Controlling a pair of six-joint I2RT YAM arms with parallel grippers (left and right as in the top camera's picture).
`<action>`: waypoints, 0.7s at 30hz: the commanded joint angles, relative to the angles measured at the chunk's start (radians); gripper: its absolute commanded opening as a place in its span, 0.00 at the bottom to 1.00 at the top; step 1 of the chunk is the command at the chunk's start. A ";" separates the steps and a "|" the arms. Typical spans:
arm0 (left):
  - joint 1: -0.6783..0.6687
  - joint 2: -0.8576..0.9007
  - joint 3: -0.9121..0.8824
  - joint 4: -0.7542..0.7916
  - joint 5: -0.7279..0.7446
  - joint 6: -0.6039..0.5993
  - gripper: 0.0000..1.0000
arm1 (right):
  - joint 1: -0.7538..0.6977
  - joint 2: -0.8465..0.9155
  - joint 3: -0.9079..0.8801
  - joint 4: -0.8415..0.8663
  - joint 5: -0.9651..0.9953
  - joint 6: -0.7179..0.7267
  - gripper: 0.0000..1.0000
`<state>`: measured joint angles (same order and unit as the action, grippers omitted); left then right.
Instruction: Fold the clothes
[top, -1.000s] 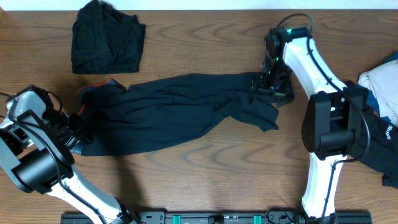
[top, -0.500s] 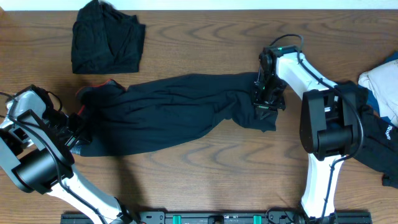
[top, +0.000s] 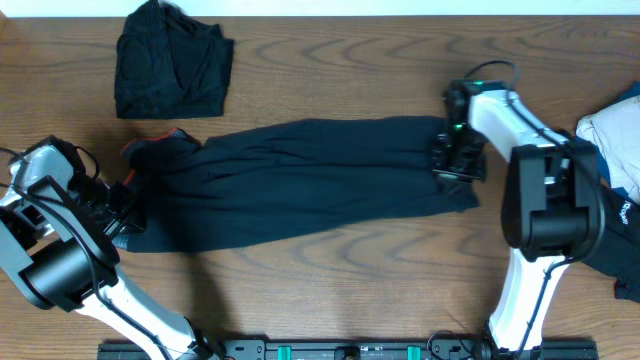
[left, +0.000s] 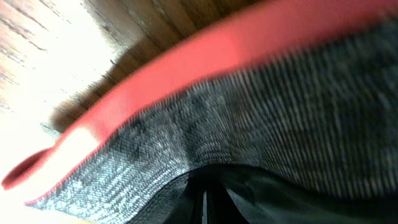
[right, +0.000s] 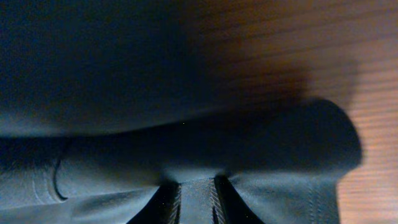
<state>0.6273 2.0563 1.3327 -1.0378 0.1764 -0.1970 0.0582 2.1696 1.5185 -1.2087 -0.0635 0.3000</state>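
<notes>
Trousers (top: 300, 180) stretch along the counter (top: 330, 290) overhead; overhead and wrist views show left tool (left: 206, 200) and right tool (right: 196, 200) clamped onto them.

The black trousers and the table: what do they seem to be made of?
Trousers: soft knit-looking fabric, matte black; it drapes in folds, and the left wrist view shows fine ribs beside a smooth coral band. Table: wood or wood-look laminate, grain visible; which is unclear.

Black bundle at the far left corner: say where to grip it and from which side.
The black bundle lies as a flattish, roughly square heap. Its near edge is straight, so pinch there, coming from the robot's side. The far end bunches into a peak, probably harder to catch.
</notes>
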 joint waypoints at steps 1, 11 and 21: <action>0.019 0.066 -0.004 0.032 -0.138 0.023 0.06 | -0.076 0.024 -0.023 0.023 0.151 0.013 0.19; -0.003 0.038 0.079 -0.115 -0.135 0.029 0.06 | -0.113 -0.007 0.086 -0.035 0.179 -0.023 0.28; -0.058 -0.227 0.082 -0.130 -0.135 0.009 0.15 | -0.043 -0.058 0.237 -0.057 -0.164 -0.284 0.79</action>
<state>0.5713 1.9057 1.3918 -1.1614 0.0639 -0.1829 -0.0151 2.1456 1.7256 -1.2785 -0.0868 0.1295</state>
